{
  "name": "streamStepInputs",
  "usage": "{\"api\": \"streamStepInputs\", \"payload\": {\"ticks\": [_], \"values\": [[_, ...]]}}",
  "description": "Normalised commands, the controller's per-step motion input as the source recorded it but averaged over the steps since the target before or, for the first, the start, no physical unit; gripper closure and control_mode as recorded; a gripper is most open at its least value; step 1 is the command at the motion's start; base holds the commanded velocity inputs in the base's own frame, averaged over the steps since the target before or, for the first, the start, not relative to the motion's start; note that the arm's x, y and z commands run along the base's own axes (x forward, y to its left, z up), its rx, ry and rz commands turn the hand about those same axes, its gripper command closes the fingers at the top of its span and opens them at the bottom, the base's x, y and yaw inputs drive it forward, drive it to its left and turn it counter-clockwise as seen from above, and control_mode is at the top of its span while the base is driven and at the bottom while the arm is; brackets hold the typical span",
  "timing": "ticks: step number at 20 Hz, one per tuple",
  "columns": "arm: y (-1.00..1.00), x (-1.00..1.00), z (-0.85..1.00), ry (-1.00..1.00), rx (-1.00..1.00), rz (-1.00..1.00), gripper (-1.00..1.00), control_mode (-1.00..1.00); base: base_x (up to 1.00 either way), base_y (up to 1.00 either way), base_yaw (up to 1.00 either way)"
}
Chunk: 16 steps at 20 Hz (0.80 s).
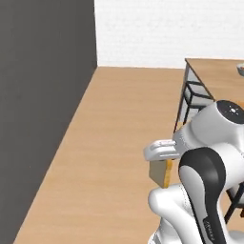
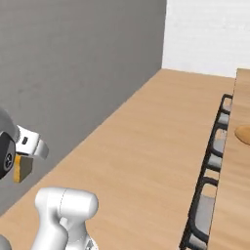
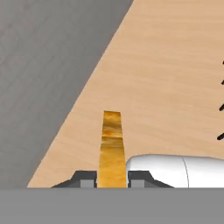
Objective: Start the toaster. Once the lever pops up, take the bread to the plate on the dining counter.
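My gripper [image 3: 112, 178] is shut on the bread [image 3: 111, 146], a slice seen edge-on with an orange-brown crust standing up between the two dark fingertips. From the left base view the bread [image 1: 160, 174] hangs below the white hand, with the gripper [image 1: 161, 161] low in front of the arm. In the right base view the bread [image 2: 22, 167] and gripper [image 2: 24, 157] sit at the far left. The dining counter [image 2: 240, 185] runs along the right edge, and a tan round plate [image 2: 242, 134] lies on it, cut by the frame. The toaster is out of view.
A tall dark grey wall [image 1: 43, 95] bounds the left side and a white brick wall [image 1: 157, 28] closes the far end. Wooden floor [image 1: 114, 133] stretches between them. Dark-framed stools [image 2: 215, 146] line the dining counter [image 1: 214, 76]. A grey bowl [image 1: 240, 70] sits on it.
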Motion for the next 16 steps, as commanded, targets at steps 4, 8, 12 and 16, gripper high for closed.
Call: {"api": "streamStepInputs", "payload": {"ticks": [4, 8, 12, 16], "values": [[0.00, 0.00, 0.00, 0.00, 0.00, 0.00, 1.00, 1.00, 0.83, 0.41, -0.71], [0.00, 0.00, 0.00, 0.00, 0.00, 0.00, 1.00, 1.00, 0.88, 0.50, -0.70], [0.00, 0.00, 0.00, 0.00, 0.00, 0.00, 1.00, 1.00, 0.98, 0.64, -0.66], [0.00, 0.00, 0.00, 0.00, 0.00, 0.00, 1.00, 1.00, 0.99, 0.71, -0.65]]}}
